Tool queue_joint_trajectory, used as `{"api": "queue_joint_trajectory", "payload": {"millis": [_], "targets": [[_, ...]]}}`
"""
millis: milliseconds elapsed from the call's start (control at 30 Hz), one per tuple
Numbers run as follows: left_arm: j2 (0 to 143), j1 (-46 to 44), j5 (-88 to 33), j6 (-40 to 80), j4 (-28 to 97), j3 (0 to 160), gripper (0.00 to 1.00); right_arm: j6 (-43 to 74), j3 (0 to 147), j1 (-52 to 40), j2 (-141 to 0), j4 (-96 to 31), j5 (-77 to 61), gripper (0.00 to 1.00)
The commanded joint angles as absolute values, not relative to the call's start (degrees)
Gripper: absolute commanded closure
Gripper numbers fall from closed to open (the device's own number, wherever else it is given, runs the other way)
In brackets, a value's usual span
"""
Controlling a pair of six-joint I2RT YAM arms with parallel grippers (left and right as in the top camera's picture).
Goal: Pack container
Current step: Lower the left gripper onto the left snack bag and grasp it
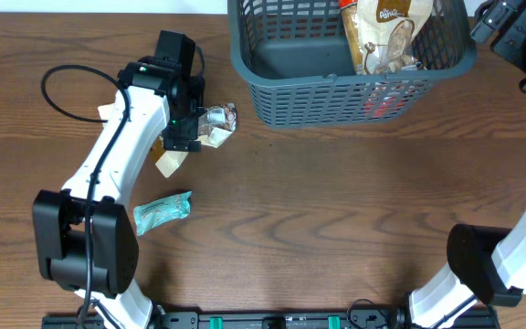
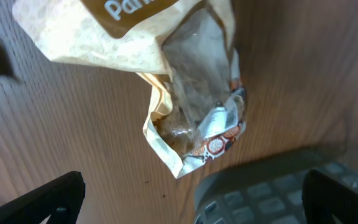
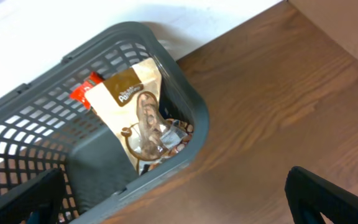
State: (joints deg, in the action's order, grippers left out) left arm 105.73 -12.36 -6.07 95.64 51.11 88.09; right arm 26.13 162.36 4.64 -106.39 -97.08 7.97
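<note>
The container, a dark grey-blue slotted basket [image 1: 272, 87], stands at the table's far edge. It holds a beige snack packet [image 1: 386, 32] and a red packet [image 1: 386, 102] that shows through the wall. My left gripper [image 1: 183, 139] is open and empty, over a beige packet [image 1: 167, 163] with a silver-brown end [image 1: 219, 117] on the table. The left wrist view shows the beige packet [image 2: 219, 134] and the open fingers [image 2: 191, 199]. My right gripper [image 1: 505, 23] is open and empty beside the basket's right end [image 3: 194, 124].
A teal packet [image 1: 163, 212] lies on the wooden table in front of the left arm. A black cable [image 1: 62, 82] loops at the far left. A white wall runs behind the basket [image 3: 73, 31].
</note>
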Motion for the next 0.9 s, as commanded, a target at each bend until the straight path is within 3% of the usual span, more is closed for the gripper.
{"api": "queue_joint_trajectory", "payload": {"millis": [0,867], "targets": [[108.07,-11.90,-7.07,101.60,51.18,88.36,0.00,26.55,160.09,4.84,-106.21,-97.27,9.19,0.01],[116.40,-8.88,-6.48,104.75,51.35,88.36,0.05,26.55,151.04,4.84,-106.21,-97.27,8.73,0.01]]}}
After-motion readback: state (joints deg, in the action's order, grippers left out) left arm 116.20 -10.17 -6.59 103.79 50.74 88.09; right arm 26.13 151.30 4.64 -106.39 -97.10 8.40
